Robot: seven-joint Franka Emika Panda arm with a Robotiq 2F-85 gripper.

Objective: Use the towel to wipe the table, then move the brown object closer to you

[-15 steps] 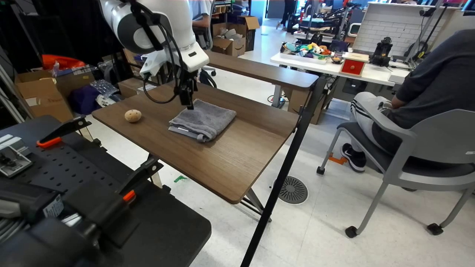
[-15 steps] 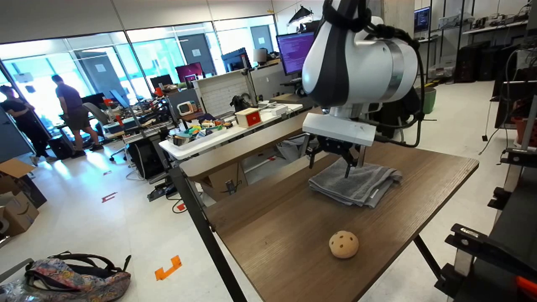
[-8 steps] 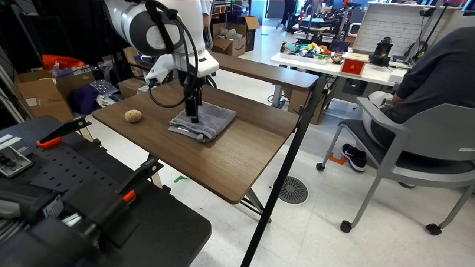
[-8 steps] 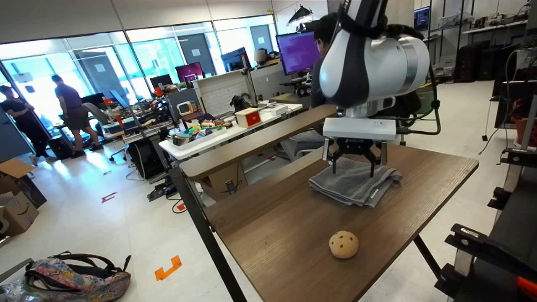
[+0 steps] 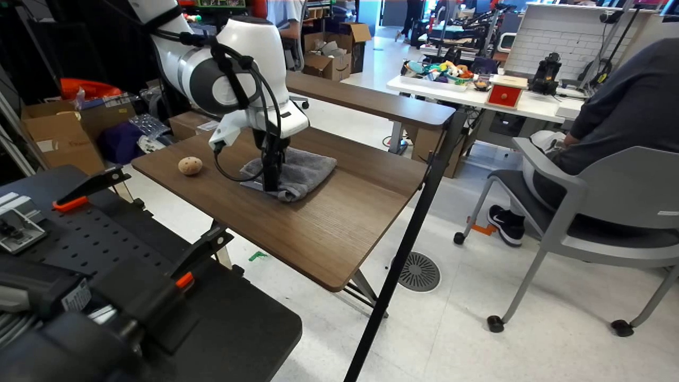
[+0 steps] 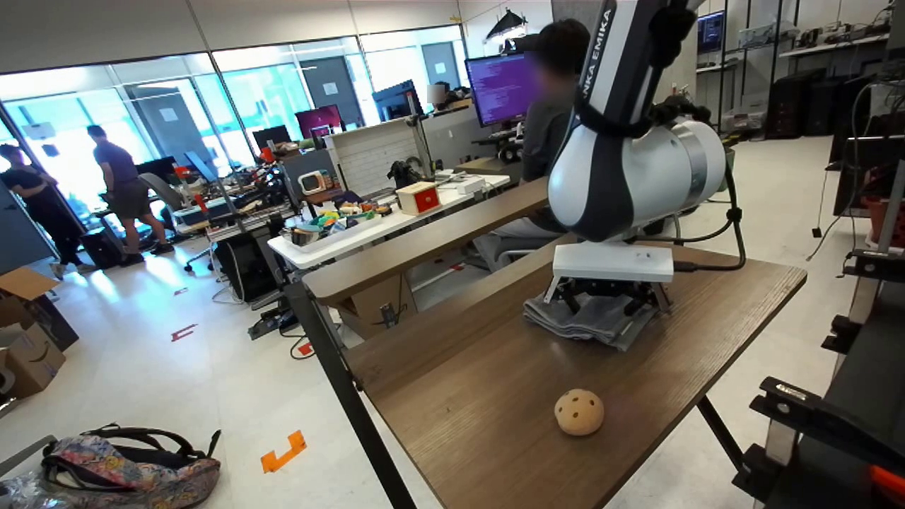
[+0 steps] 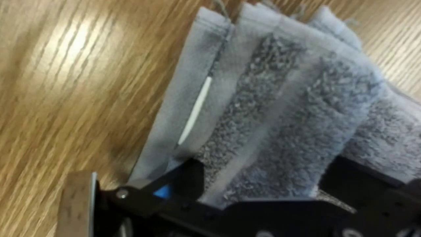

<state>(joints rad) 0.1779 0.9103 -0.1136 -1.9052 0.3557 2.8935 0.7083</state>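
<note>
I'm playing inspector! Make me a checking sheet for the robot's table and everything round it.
Surface: brown wood-grain table, shiny where light hits.
Job's things: grey towel, rumpled, on the table; spotted brown object, apart from the towel.
Clutter: patterned backpack on the floor.
Grippers: one gripper, open, spread over part of the towel.
Cables: black cable looping beside the white arm.
Surroundings: person sitting on a grey chair.
</note>
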